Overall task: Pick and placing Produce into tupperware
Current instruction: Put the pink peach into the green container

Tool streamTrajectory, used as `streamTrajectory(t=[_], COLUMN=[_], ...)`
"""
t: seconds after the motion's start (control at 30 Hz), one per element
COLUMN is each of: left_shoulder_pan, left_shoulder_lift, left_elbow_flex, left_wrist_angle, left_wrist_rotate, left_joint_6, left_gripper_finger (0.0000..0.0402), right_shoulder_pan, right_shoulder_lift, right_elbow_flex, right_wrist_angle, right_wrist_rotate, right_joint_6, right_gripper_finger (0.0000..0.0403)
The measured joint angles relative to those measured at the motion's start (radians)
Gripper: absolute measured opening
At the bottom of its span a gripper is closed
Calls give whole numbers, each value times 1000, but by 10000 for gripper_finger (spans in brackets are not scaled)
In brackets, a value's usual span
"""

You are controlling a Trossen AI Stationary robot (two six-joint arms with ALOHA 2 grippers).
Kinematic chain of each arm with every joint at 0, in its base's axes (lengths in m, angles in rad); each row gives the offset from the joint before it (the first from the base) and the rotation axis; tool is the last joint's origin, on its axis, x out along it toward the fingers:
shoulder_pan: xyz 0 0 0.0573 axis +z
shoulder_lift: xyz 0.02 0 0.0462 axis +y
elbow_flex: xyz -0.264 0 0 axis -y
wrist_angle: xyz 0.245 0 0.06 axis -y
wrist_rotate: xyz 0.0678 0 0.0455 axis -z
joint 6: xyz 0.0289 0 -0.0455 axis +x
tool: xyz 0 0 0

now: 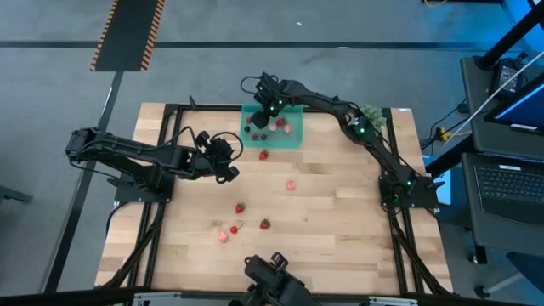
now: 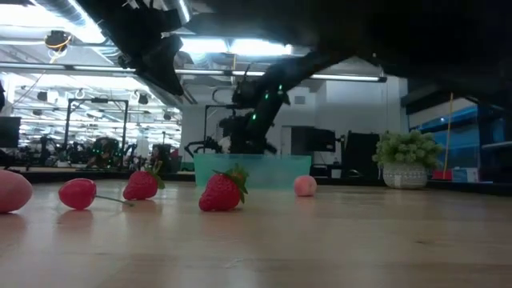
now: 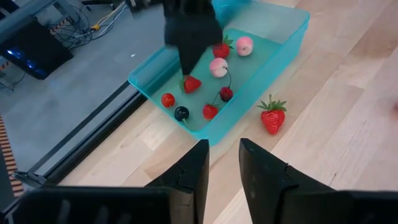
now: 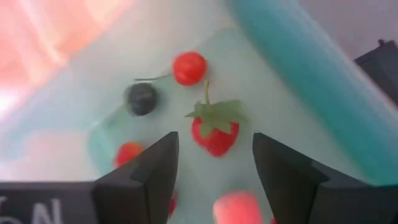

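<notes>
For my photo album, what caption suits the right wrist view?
Open right gripper poised over a strawberry lying inside the teal tupperware.

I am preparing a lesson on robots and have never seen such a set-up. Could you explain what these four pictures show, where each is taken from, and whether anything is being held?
These are two dark jointed robot arms at a pale wooden table, each ending in a two-finger claw. One picture looks straight down from above, one looks level across the tabletop, and two come from cameras on the arms' wrists.

The right claw hangs over the shallow translucent teal plastic container; its fingers are apart, with a small red strawberry lying loose in the container between them, so it holds nothing. The left claw hovers near the container's corner; its fingers stand slightly apart, with nothing between them.

Several tiny berries already lie in the container. More red and pale pink pieces remain scattered on the table. A green leafy clump sits at the far right corner.
</notes>
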Motion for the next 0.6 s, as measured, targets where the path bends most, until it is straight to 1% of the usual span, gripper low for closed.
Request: streamTrajectory(t=[0.2, 0.37, 0.47, 0.6], left_shoulder_pan=[0, 0, 0, 0], left_shoulder_lift=[0, 0, 0, 0], left_elbow_flex=[0, 0, 0, 0], left_wrist_angle=[0, 0, 0, 0], left_wrist_rotate=[0, 0, 0, 0], left_joint_6=[-1, -1, -1, -2], left_gripper_finger=[79, 88, 93, 99], right_shoulder_pan=[15, 73, 108, 142], right_shoulder_lift=[-121, -234, -288, -374], right_elbow_flex=[2, 3, 2, 1], right_wrist_angle=[-133, -224, -323, -468], right_wrist_rotate=[46, 105, 114, 117], right_joint_6=[-82, -195, -266, -322], right_gripper_finger=[209, 209, 209, 209])
